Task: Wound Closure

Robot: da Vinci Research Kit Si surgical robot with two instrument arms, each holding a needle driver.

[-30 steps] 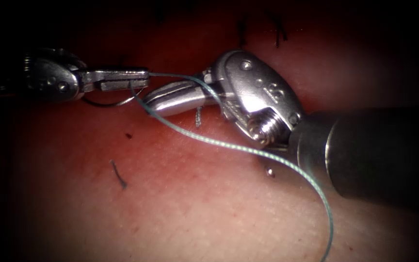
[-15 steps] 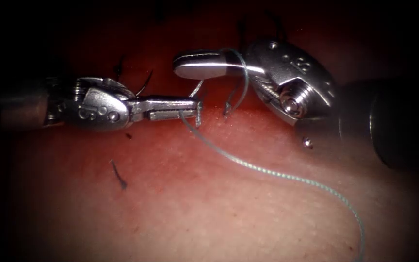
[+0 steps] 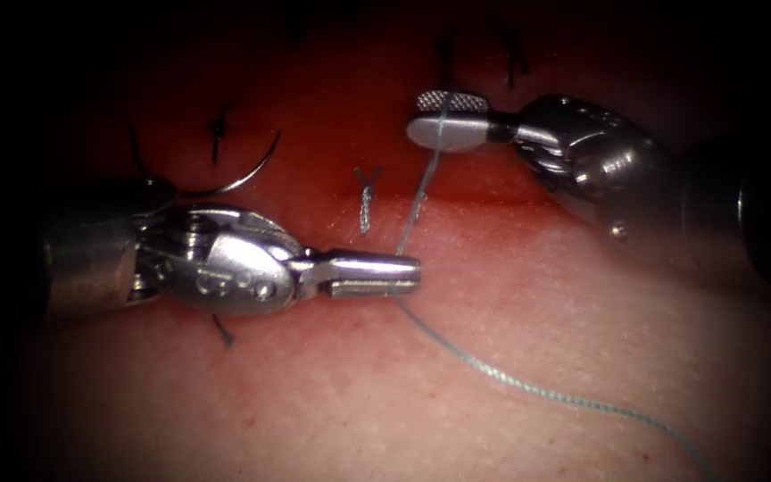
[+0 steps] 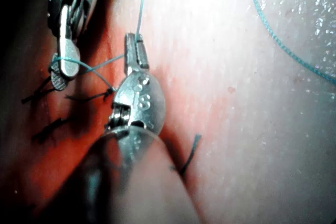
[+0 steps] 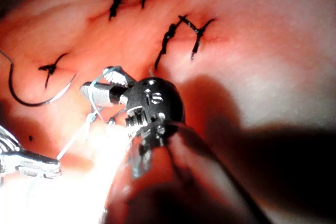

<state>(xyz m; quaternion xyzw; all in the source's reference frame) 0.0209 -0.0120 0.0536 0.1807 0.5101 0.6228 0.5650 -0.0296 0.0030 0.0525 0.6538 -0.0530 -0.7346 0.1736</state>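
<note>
My left tool (image 3: 414, 272) lies across the tissue (image 3: 457, 419) with its jaws shut on the pale green thread (image 3: 417, 201) near their tip. From there the thread rises to my right tool (image 3: 421, 114), whose jaws stand open with the thread draped over the lower one. The right wrist view shows the same loop of thread round the right tool (image 5: 97, 82). The thread's long tail (image 3: 528, 384) trails off to the lower right. The curved needle (image 3: 243, 178) lies loose on the tissue at the upper left, beside a dark stitch (image 3: 216, 129); neither tool holds it.
A knotted stitch (image 3: 366, 198) sits between the two tools. Older dark stitches (image 3: 510, 58) cross the cut further back. A short cut end of black thread (image 3: 222, 335) lies under the left tool. Red fluid stains the tissue along the cut.
The left tool has moved right and down, drawing the thread with it. The right tool has swung up and to the right, and its jaws have opened. The needle now lies uncovered at the upper left.
</note>
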